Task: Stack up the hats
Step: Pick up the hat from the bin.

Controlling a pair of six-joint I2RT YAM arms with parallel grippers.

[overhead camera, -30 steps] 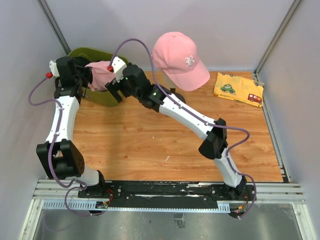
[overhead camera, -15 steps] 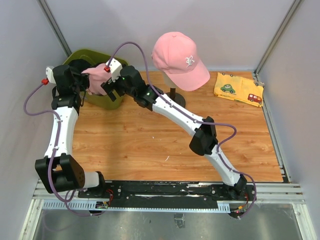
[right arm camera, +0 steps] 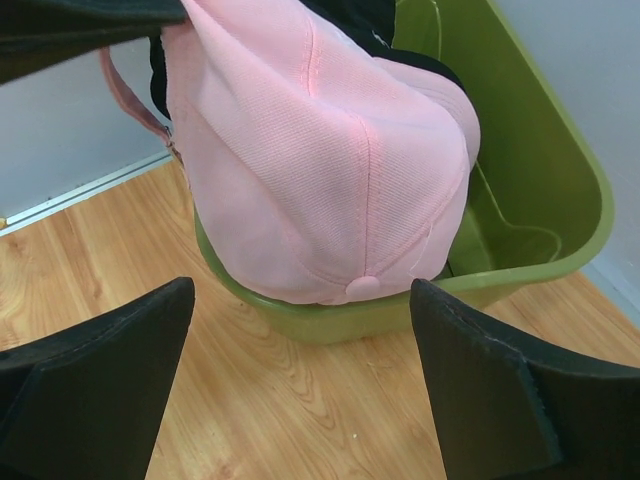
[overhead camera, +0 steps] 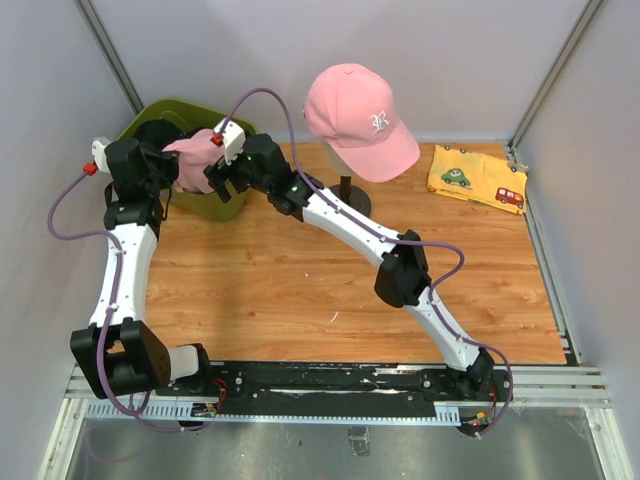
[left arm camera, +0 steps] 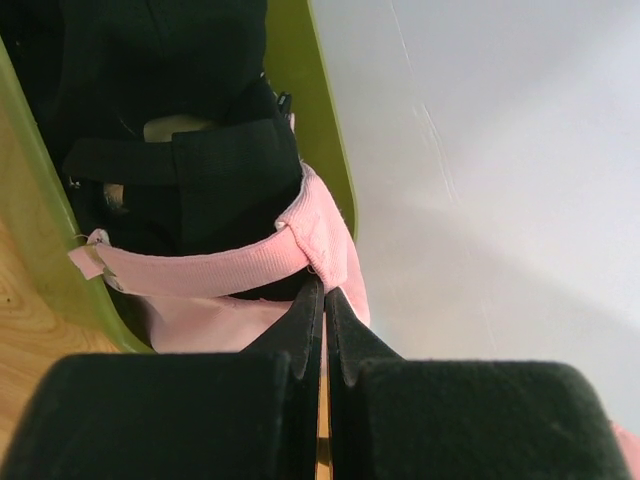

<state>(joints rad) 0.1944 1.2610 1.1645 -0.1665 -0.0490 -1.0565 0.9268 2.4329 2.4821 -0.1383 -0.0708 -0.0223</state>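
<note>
Hand (left arm camera: 323,296), left, tight on pink cap (right arm camera: 320,170)

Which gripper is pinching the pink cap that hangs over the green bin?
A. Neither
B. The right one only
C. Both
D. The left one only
D: in the left wrist view the left gripper is shut on the fabric of the pink cap, while the right gripper stands open in front of the cap and does not hold it.
</note>
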